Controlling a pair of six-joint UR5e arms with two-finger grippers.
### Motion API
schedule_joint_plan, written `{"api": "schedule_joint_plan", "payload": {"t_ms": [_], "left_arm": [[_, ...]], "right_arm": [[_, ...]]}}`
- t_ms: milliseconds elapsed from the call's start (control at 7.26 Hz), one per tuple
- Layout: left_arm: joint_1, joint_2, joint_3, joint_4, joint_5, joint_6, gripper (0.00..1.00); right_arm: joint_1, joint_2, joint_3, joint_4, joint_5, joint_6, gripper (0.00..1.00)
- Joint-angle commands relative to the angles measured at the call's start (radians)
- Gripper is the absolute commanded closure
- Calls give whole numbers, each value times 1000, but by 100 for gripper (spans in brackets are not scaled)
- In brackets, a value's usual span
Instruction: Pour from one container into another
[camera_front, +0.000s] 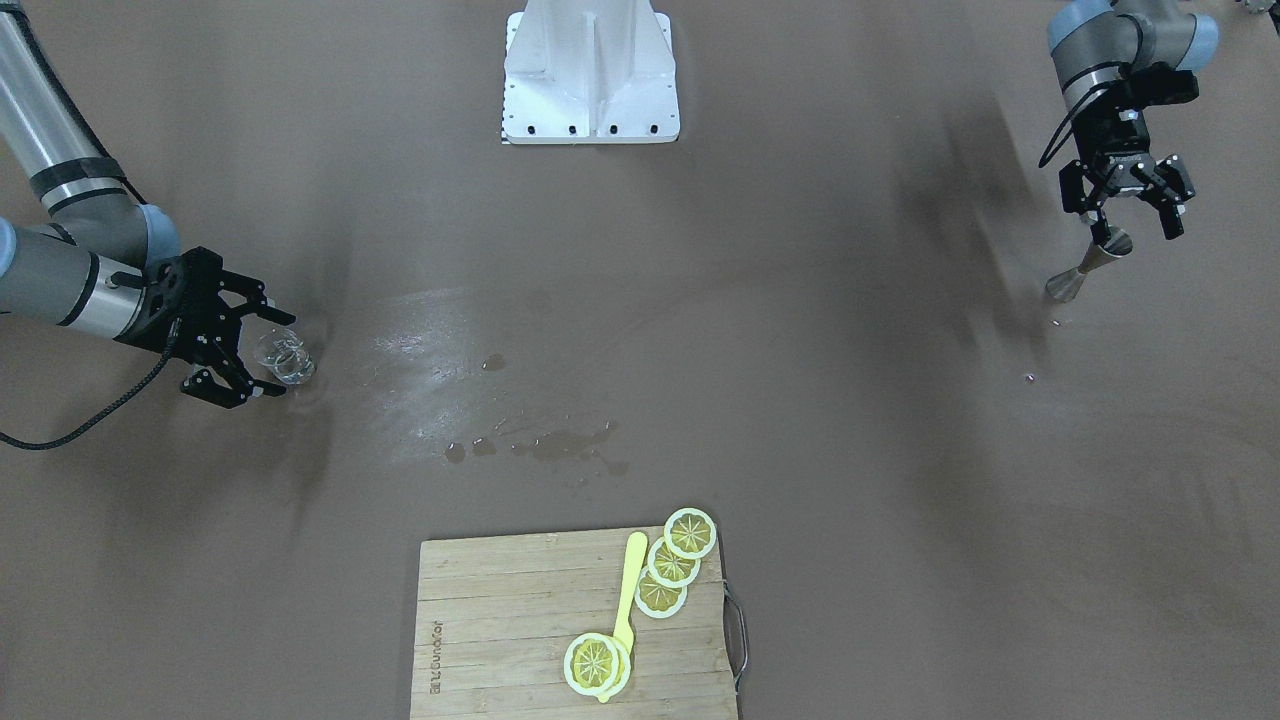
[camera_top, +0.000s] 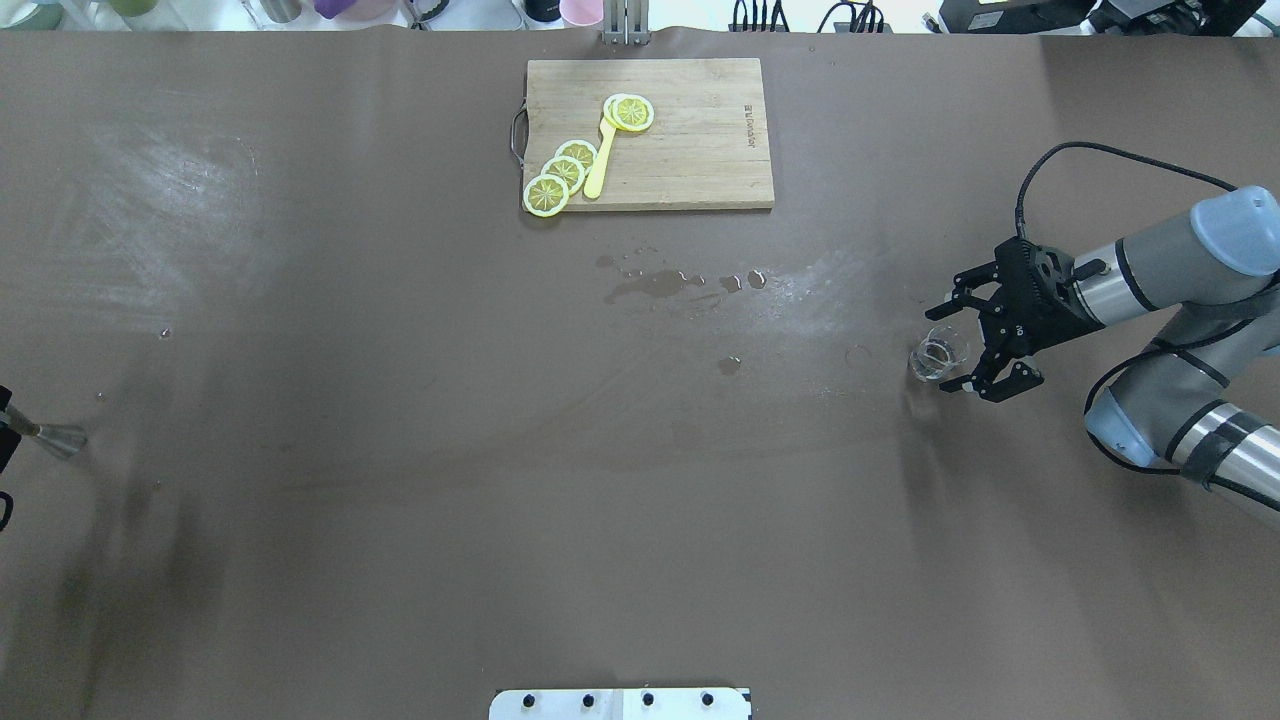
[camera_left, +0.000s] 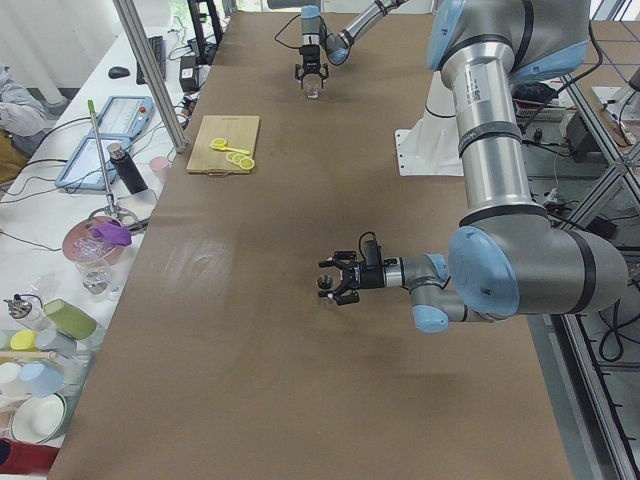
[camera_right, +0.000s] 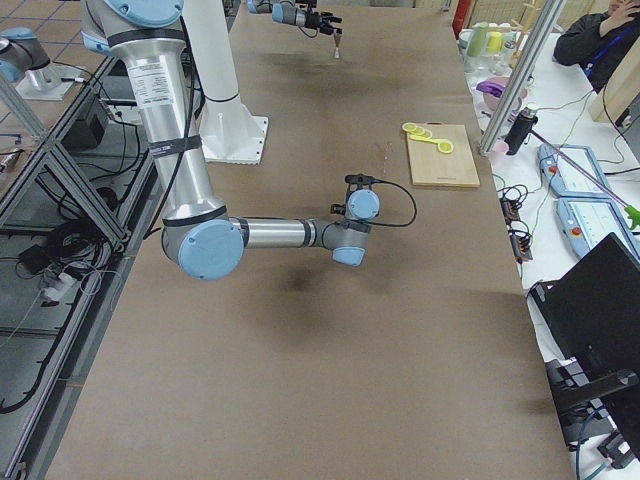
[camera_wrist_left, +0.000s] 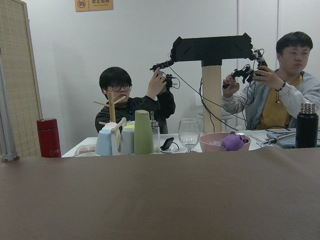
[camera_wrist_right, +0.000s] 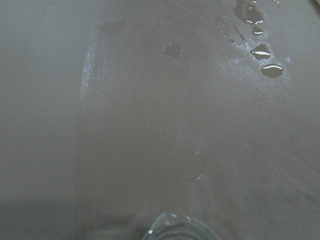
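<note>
Two containers stand well apart, at opposite ends of the brown worktop (camera_front: 850, 420). The small clear glass cup (camera_front: 285, 358) sits upright near the end on the robot's right. It is between the fingertips of the right gripper (camera_front: 272, 354), whose jaws are spread wide, one on either side of it. Whether either finger touches the glass cannot be told.

The double-ended steel jigger (camera_front: 1085, 265) is near the end on the robot's left. Its upper bowl is just below the left gripper (camera_front: 1135, 228), whose jaws are also wide apart. Contact there cannot be told either.

Small puddles of spilled water (camera_front: 560, 442) lie around the middle of the worktop, between the two containers. A rectangular wooden cutting board (camera_front: 500, 620) with a metal handle lies at the middle of the edge far from the robot. It carries yellow lemon slices (camera_front: 672, 562) and a pale yellow plastic spoon (camera_front: 630, 590). Three of the slices overlap in a row beside the spoon's handle, and the rest sit at its bowl.
</note>
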Motion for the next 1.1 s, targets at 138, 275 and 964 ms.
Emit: {"api": "schedule_joint_plan", "payload": {"t_ms": [138, 275, 964], "left_arm": [[3, 55, -177, 128, -35, 18, 2], [3, 49, -229, 208, -64, 18, 2], [-29, -208, -351, 456, -142, 275, 2]], "right_arm": [[0, 5, 59, 0, -1, 55, 0], [1, 8, 85, 0, -2, 86, 0], [159, 94, 116, -12, -211, 376, 0]]}}
